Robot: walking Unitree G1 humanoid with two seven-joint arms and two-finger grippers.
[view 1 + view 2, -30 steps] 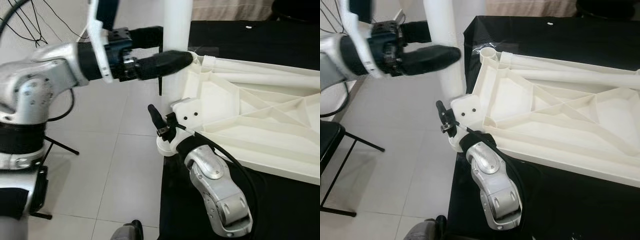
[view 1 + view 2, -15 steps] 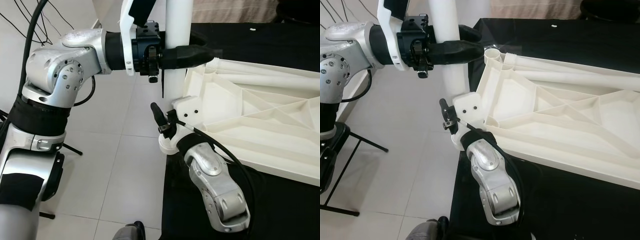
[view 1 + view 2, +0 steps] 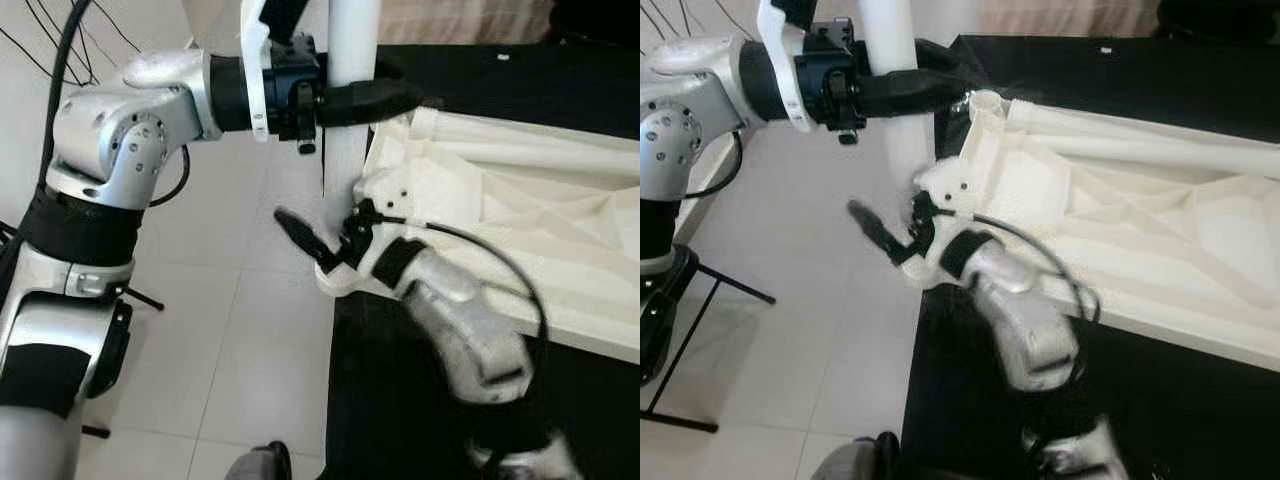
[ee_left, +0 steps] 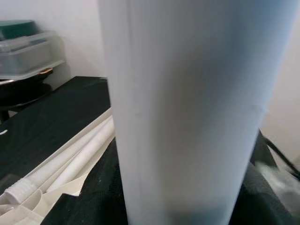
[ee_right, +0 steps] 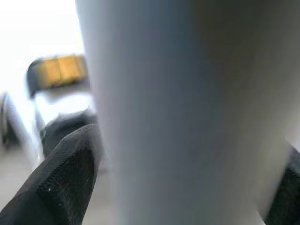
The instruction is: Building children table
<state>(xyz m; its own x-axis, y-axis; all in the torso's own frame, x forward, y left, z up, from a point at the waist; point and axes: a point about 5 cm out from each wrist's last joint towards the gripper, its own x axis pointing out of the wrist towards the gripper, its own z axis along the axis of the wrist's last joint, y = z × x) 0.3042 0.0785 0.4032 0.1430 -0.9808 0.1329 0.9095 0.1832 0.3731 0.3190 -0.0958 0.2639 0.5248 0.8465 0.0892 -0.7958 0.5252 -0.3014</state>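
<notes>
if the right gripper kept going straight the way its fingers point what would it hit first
Most likely the white table leg. The right gripper sits low at the tabletop corner, and its wrist view shows the leg right between its fingers. Motion blur makes the exact depth unclear.

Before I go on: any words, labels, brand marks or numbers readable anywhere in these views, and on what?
None can be read.
The white table leg, the upturned white tabletop and the black cloth show no print.
The left tool and right tool bear no legible marking; the right one is blurred.
</notes>
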